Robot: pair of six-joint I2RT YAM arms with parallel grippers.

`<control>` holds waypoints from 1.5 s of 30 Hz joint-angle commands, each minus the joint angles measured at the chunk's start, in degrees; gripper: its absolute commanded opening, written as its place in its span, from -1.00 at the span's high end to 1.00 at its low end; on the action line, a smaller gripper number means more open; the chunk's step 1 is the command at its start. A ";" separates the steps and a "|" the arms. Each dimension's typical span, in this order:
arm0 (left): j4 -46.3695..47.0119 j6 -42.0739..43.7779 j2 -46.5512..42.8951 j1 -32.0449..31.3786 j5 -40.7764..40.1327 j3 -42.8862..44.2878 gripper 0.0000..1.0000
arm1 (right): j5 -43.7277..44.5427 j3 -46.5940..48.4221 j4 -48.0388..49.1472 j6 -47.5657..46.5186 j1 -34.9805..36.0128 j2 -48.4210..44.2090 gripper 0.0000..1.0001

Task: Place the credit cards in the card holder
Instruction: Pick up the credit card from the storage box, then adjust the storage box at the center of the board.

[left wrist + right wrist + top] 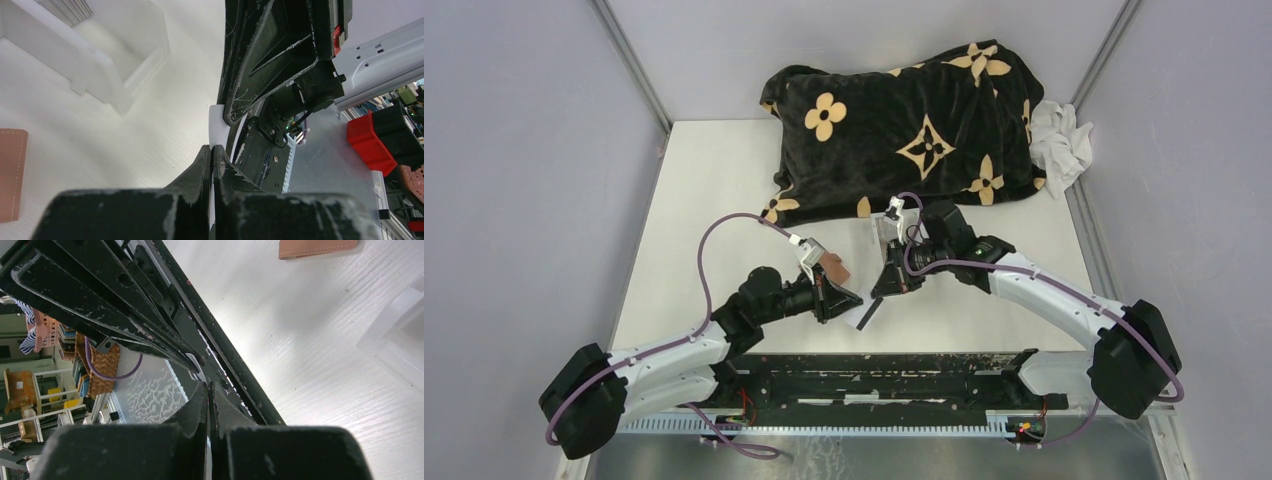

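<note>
Most of what matters is edge-on or covered. From the top view the credit card [864, 314] is a small pale sliver held above the table [714, 200] between the two fingertip sets, its face partly under them, so I can't read its colour beyond whitish. It is the one card I can make out.

The left gripper [849, 300] is closed on it. In the left wrist view the left gripper [213, 149] has its fingers pinched onto the credit card [217, 122], which runs up to the tip of the other arm's fingers. The right gripper [886, 290] is pressed tight as well. Its own camera shows the right gripper [207, 385] with only a thin pale line between the fingers, the card seen edge-on.

The card holder [835, 268] lies flat just behind the left gripper, brown with pale stitching. Both wrist views cut it off at the frame edge: card holder [11, 175], card holder [315, 247]. I can't tell whether anything sits inside it.

The clear tray [887, 232] is half hidden behind the right wrist. The clear tray [125, 60] is washed out by glare and the clear tray [395, 325] is cropped, so its contents are unreadable.

Behind lies a black blanket [904, 120] with tan flower and diamond motifs, a white cloth [1059, 140] touching its right end.
</note>
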 commanded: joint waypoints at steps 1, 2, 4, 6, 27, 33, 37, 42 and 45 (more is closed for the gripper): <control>3.42 1.75 -0.04 -0.07 1.41 0.09 0.94 | -1.03 4.08 3.14 -0.10 0.07 1.01 0.98; 3.34 1.71 0.10 -0.09 1.35 0.07 0.94 | -0.59 4.37 2.82 -0.22 -0.06 1.09 0.92; 3.18 1.70 0.33 -0.06 0.66 0.22 0.94 | 2.75 5.05 1.50 -1.20 -0.16 0.83 0.60; 2.82 1.78 0.50 -0.02 -1.21 0.21 0.94 | 5.62 5.32 1.13 -2.08 -0.20 0.01 0.29; 11.54 -14.23 0.18 -0.02 -44.99 -5.48 0.94 | 30.03 13.14 5.64 -2.30 0.94 15.29 0.32; 12.66 -18.72 0.38 -0.04 -51.21 -7.46 0.94 | 35.76 19.60 2.10 -5.03 2.76 23.18 0.50; 13.35 -20.06 0.37 -0.09 -52.93 -8.40 0.94 | 42.14 22.78 -1.51 -6.79 4.56 27.44 0.56; 15.14 -21.37 0.93 -0.08 -53.75 -9.43 0.94 | 50.46 24.99 -5.31 -8.35 5.03 31.40 0.63; 15.85 -22.02 1.08 -0.01 -54.02 -9.91 0.94 | 54.50 25.09 -6.41 -8.91 5.01 32.02 0.66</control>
